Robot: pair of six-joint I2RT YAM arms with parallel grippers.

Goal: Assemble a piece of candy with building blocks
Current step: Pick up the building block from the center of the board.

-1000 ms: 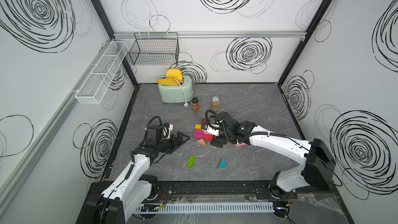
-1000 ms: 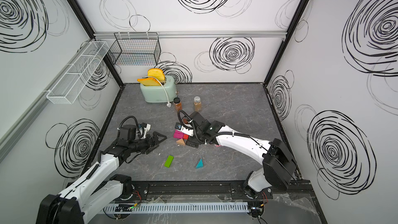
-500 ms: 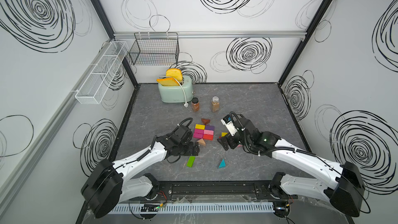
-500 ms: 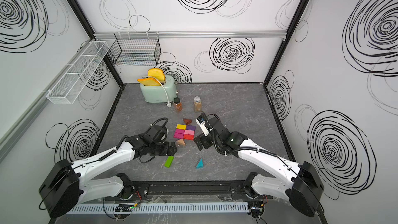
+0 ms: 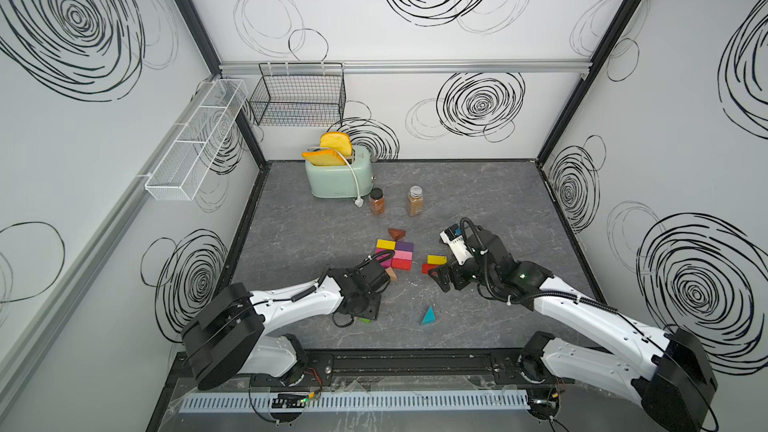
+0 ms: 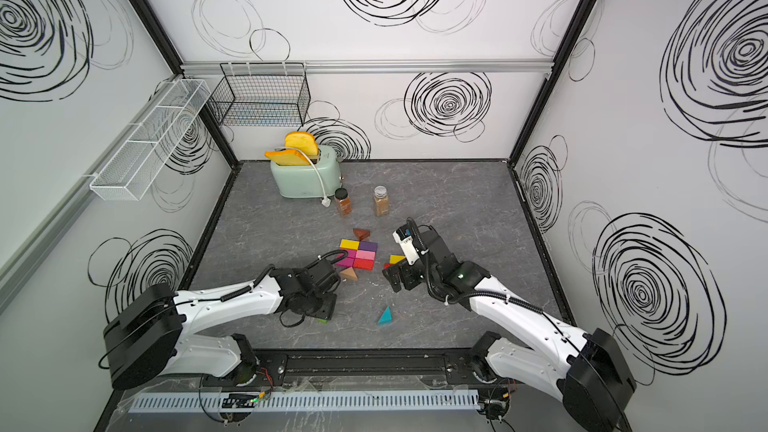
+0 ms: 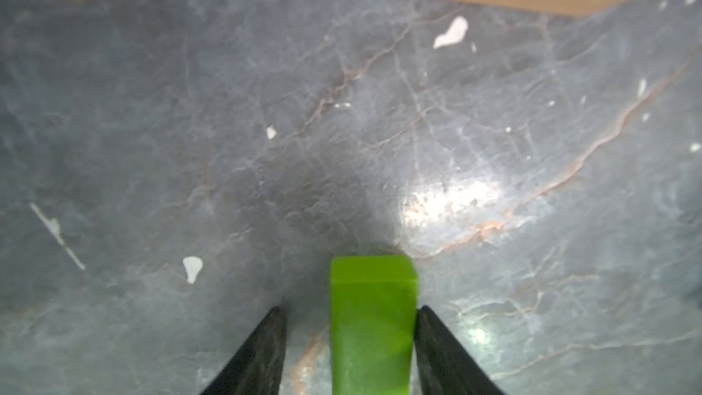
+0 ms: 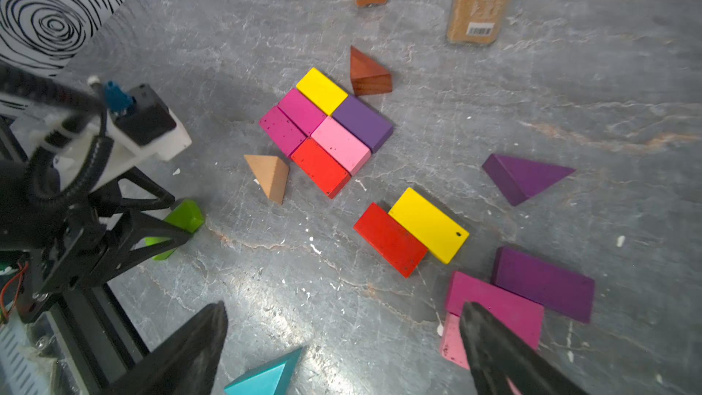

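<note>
The left pincer stands half-narrowed astride the green brick, which lies near the front edge of the surface, toward its left side. One finger touches the brick's side and the other shows a gap, so nothing is clamped yet. The right pincer gapes wide and empty above the loose bricks.

The likeliest slip, I judge, is that the touching finger shoves or twists the brick before the other finger meets it. That would leave a skewed hold that fails on the lift. The left arm also hangs just beside the tan wedge and the six-brick body near the middle of the surface. A careless swing could scatter that rectangle or nudge the brown wedge beside its end toward the back edge. The two arms are near each other, so reaching in together invites a knock.

Bare room lies along the left edge and in the back right corner. Near the front edge only the teal wedge intrudes. The spice jars stand well apart, toward the back edge.
</note>
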